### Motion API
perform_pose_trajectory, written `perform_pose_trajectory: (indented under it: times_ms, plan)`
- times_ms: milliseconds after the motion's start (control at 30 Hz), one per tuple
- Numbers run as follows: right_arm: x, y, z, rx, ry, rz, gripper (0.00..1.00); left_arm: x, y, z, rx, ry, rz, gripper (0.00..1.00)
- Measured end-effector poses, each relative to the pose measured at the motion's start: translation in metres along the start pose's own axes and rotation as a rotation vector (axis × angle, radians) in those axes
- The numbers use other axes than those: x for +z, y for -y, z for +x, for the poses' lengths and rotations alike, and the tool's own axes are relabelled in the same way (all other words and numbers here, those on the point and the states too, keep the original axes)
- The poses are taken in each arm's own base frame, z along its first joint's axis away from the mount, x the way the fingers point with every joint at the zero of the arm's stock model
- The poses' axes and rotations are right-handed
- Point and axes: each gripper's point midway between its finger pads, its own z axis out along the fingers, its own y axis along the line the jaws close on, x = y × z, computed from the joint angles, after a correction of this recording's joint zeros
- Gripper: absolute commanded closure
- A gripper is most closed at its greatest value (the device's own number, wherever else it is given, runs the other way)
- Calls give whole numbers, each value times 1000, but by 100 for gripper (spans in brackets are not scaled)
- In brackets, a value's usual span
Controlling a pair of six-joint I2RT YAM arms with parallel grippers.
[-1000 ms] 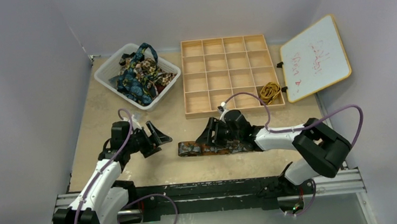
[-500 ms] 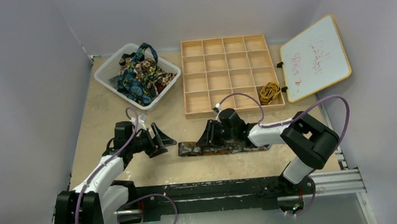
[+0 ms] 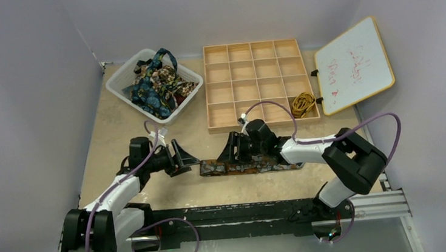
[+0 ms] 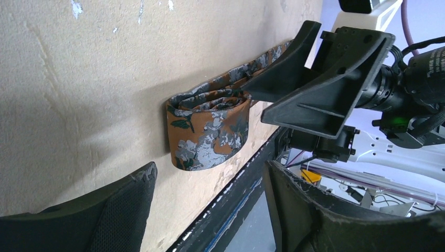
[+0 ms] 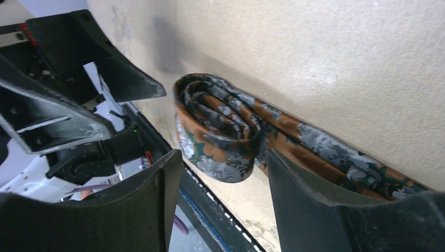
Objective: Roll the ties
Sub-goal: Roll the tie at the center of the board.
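Note:
A dark brown tie with orange-grey blotches (image 3: 254, 164) lies flat along the near part of the table. Its left end is wound into a small roll (image 3: 209, 167), also seen in the left wrist view (image 4: 210, 131) and the right wrist view (image 5: 220, 134). My left gripper (image 3: 184, 158) is open and empty just left of the roll, not touching it; the jaws frame it (image 4: 210, 210). My right gripper (image 3: 229, 156) is open just right of the roll, low over the flat part of the tie, with the roll ahead of its fingertips (image 5: 218, 205).
A white basket (image 3: 123, 67) at the back left holds several blue-teal and brown floral ties (image 3: 156, 83). A wooden compartment tray (image 3: 207, 88) holds a gold-yellow tie (image 3: 302, 102) in its near right cell. A whiteboard stands propped beside it. A black rail (image 3: 246, 212) runs along the near edge.
My left gripper has moved right, closer to the rolled end. My right gripper has barely moved. The tie itself looks the same.

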Motion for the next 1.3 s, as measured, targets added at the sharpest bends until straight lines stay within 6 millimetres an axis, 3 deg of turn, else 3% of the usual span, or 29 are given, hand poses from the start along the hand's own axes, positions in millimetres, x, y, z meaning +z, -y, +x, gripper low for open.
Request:
perform_pose_trajectory:
  times_ms: [133,367,633,933,1300]
  plan:
    - [-3,-9,-1,-14,1,-34,42,0,1,-1,7,5,5,29]
    - [11,4,16,-26,-67,15,53,3,-1,-1,-1,-9,9,29]
    - [14,4,16,-27,-83,37,65,5,-4,5,1,-22,27,30]
    - [19,9,13,-26,-84,57,65,9,-12,14,-14,-54,32,31]
    - [25,12,13,-29,-113,46,64,28,-17,14,-1,-48,-3,35]
